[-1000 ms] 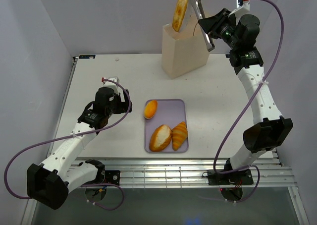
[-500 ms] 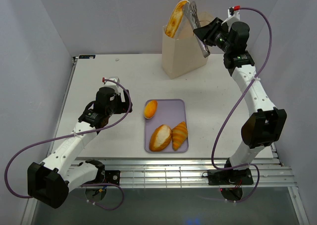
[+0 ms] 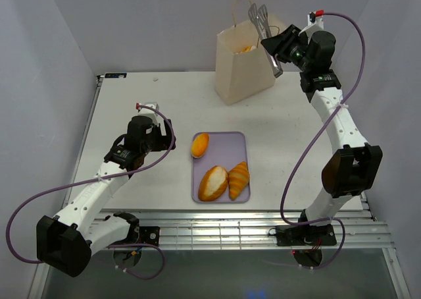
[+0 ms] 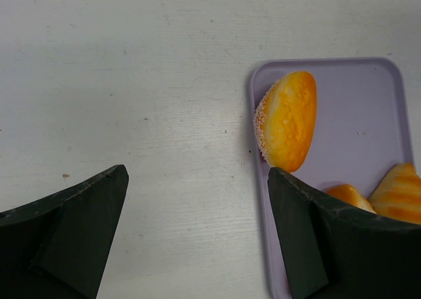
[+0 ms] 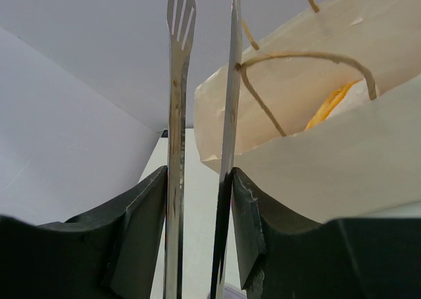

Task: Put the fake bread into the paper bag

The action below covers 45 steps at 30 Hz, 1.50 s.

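Note:
The cream paper bag (image 3: pixel 245 68) stands at the back of the table, with one piece of fake bread (image 3: pixel 248 48) lying inside it, also showing as bread in the bag (image 5: pixel 332 101) in the right wrist view. My right gripper (image 3: pixel 275 58) is raised beside the bag's mouth, part open, holding metal tongs (image 3: pixel 261 19) whose two arms stand apart with nothing between their tips. Three more breads lie on the lilac tray (image 3: pixel 233 141): an oval roll (image 3: pixel 200 144), a rounded loaf (image 3: pixel 213 182) and a ribbed piece (image 3: pixel 239 179). My left gripper (image 3: pixel 161 133) is open over bare table, left of the tray.
In the left wrist view the oval roll (image 4: pixel 287 120) lies at the tray's (image 4: pixel 368 114) left edge, just beyond my right-hand finger. The bag's cord handles (image 5: pixel 289 56) loop next to the tongs (image 5: pixel 176 114). Grey walls enclose the table.
The long bread that the tongs held above the bag has dropped into the bag. The tongs' arms have spread apart. The left arm has not moved.

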Tool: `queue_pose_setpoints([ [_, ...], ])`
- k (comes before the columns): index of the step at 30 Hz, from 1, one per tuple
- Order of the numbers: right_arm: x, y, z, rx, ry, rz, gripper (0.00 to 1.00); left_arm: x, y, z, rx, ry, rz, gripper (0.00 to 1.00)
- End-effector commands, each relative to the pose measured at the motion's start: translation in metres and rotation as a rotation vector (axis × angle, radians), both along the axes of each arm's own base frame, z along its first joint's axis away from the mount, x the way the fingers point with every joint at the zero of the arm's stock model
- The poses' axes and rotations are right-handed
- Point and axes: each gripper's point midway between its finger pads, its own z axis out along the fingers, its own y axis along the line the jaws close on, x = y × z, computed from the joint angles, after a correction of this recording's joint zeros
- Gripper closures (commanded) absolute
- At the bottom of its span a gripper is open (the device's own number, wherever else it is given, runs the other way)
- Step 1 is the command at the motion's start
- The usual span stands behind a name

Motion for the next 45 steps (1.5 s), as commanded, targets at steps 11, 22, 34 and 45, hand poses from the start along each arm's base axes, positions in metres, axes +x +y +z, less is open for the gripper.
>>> queue_pose_setpoints([
  [11,-0.069,0.006,0.092,-0.005,-0.225,0.137,0.52,0.004,-0.002,0.014,-0.004,-0.036,-0.001,0.02],
  [22,-0.156,0.028,0.045,-0.077,-0.199,0.322,0.53,0.003,0.007,0.027,0.002,-0.077,0.035,0.09],
  [34,-0.275,0.060,-0.145,-0.281,0.056,0.507,0.52,0.001,0.011,0.038,-0.006,-0.109,0.049,0.05],
  [45,-0.324,0.039,-0.197,-0.378,0.219,0.551,0.49,0.001,0.014,0.036,0.004,-0.106,0.062,0.04],
])
